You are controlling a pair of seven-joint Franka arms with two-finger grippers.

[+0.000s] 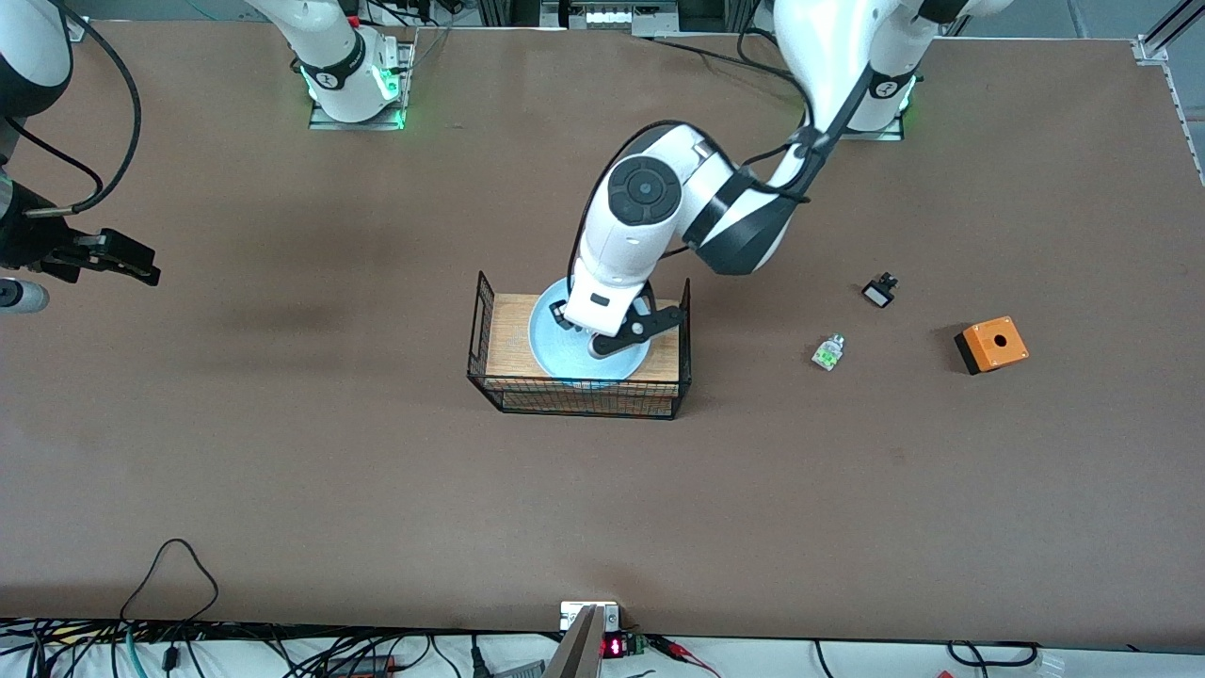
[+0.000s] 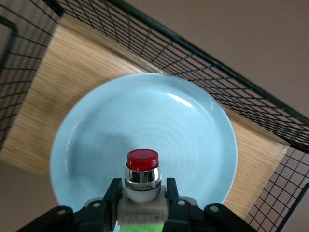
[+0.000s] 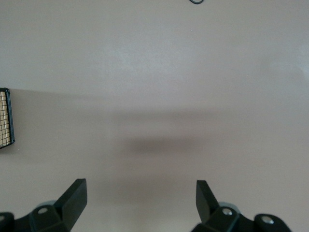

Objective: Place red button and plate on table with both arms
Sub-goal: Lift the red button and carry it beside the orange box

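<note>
Basket [image 1: 584, 395] holding plate [image 2: 145, 121], left gripper [image 2: 143, 195] clamping red button [image 2: 142, 169]

A wide brown bench [image 1: 282, 471] under even overhead light.

Its matte surface filled nearly the whole front view, with soft shadows falling across it. Along the edge nearest the front camera ran a pale strip strewn with black cables [image 1: 169, 650], and a small red digital display [image 1: 614, 646] glowed there. A metal corner bracket [image 1: 1150, 47] marked one corner by the arm bases.
</note>
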